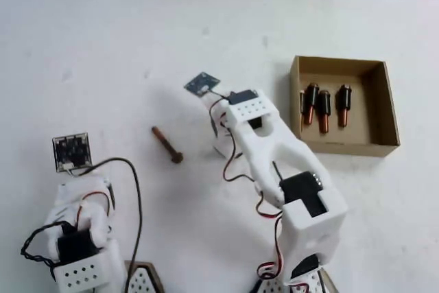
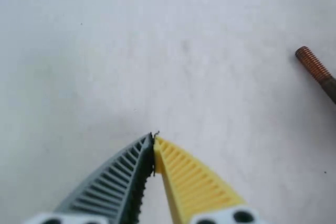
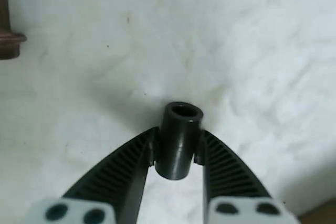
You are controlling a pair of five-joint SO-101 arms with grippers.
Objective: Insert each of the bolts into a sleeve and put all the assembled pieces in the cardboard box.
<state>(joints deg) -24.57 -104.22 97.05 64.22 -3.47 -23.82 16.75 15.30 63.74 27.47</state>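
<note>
The right gripper [image 3: 177, 145] grasps a short, glossy black sleeve [image 3: 181, 129] between its ribbed fingers, with the hollow end pointing out past the fingertips. A rusty-brown bolt [image 1: 167, 145] with a threaded shaft and a round head lies loose near the middle of the white table [image 1: 103, 46]. The left gripper [image 2: 154, 141], grey and yellow, is clenched on nothing. Toward the right edge, a cardboard box [image 1: 385, 101] contains several assembled pieces [image 1: 323, 108].

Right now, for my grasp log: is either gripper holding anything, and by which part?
The right gripper pinches the black sleeve by its side wall; the left gripper is shut, empty.
</note>
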